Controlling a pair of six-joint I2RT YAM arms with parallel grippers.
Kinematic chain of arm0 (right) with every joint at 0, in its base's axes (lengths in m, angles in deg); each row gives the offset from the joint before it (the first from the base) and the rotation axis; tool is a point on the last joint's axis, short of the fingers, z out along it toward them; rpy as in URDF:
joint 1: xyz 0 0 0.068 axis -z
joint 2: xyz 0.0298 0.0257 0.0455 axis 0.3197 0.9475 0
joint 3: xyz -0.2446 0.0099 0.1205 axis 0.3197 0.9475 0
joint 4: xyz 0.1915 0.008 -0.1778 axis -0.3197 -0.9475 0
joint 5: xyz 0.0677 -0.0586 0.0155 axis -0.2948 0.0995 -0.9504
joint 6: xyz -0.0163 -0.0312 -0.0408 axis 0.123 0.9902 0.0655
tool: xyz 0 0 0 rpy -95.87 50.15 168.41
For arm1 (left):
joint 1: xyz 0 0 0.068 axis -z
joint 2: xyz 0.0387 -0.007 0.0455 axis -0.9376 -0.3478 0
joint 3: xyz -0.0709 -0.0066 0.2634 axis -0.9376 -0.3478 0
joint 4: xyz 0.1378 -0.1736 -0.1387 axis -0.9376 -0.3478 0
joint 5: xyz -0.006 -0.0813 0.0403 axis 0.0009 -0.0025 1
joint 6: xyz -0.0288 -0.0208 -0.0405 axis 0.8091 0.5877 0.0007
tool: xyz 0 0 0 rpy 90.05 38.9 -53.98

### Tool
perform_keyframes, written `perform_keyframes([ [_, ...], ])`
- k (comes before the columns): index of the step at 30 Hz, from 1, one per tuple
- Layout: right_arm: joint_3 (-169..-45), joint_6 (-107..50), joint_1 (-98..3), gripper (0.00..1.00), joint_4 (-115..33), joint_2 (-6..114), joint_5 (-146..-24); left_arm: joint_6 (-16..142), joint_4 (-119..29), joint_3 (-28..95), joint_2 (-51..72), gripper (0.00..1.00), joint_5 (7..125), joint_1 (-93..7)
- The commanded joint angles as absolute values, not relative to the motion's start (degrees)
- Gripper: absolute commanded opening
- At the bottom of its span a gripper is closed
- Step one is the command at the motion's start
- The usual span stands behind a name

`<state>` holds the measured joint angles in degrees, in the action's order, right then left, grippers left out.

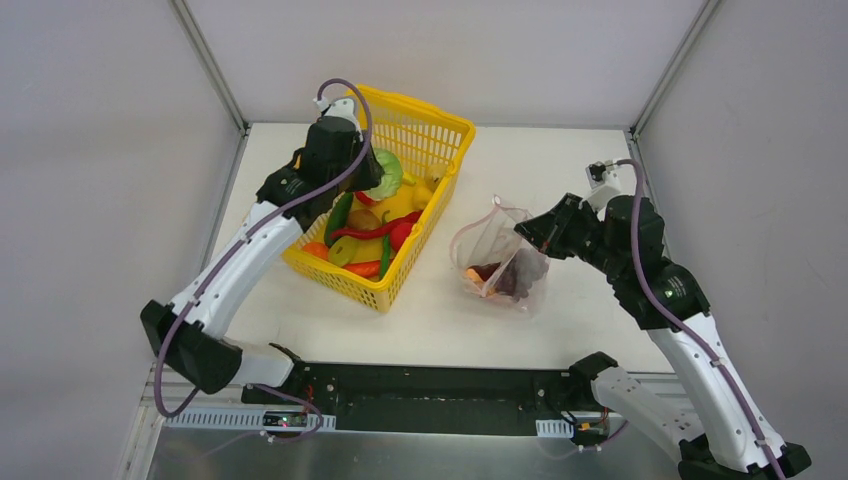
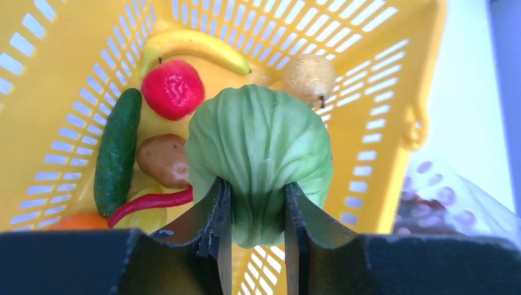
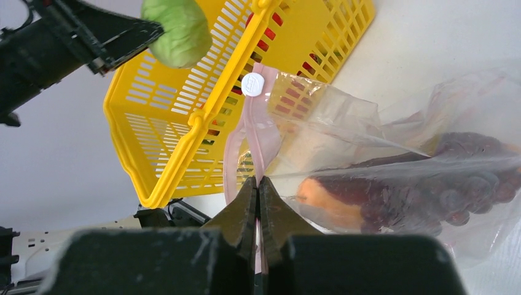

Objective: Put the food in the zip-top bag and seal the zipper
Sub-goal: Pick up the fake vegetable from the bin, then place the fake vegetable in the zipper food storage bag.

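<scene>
My left gripper (image 2: 255, 203) is shut on the green cabbage (image 2: 261, 153) and holds it over the yellow basket; the cabbage also shows in the top view (image 1: 388, 172) and in the right wrist view (image 3: 176, 31). My right gripper (image 3: 258, 184) is shut on the pink zipper strip (image 3: 255, 132) of the clear zip-top bag (image 3: 381, 141), holding its mouth up. In the top view the bag (image 1: 497, 262) lies right of the basket with my right gripper (image 1: 528, 232) at its right edge. Inside the bag are the orange-rimmed melon slice (image 3: 335, 200) and purple grapes (image 3: 454, 190).
The yellow lattice basket (image 1: 440, 130) stands at the back middle-left, holding a banana (image 2: 190, 46), a red fruit (image 2: 173, 89), a cucumber (image 2: 117, 150), a potato (image 2: 163, 160), a red chilli (image 2: 150, 203) and a pear (image 2: 307, 77). A white slider (image 3: 252, 85) sits on the zipper.
</scene>
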<state>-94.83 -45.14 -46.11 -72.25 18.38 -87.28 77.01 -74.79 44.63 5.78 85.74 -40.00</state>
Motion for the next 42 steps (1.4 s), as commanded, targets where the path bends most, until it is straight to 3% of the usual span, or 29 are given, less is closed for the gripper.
perform_keyframes([
  [1,-94.3,-47.3,-45.8,0.0,-67.4,17.3,-86.5,78.3,-70.3,40.9,13.5,0.0,79.4,-39.1],
  [11,-92.5,-50.5,-45.9,0.0,-65.0,16.4,-84.9,85.2,-55.5,32.1,24.9,0.0,63.2,-31.2],
  [20,-92.4,-51.8,-45.9,0.0,-64.6,16.2,-84.5,84.3,-47.2,30.7,21.4,0.0,62.0,-18.5],
  [30,-92.5,-52.9,-45.8,0.0,-64.3,15.4,-87.3,80.5,-48.5,31.1,15.6,0.0,71.4,-12.0],
  [42,-93.1,-52.3,-45.9,0.0,-63.6,15.9,-93.4,78.2,-55.1,35.0,10.8,0.0,81.4,-10.8],
])
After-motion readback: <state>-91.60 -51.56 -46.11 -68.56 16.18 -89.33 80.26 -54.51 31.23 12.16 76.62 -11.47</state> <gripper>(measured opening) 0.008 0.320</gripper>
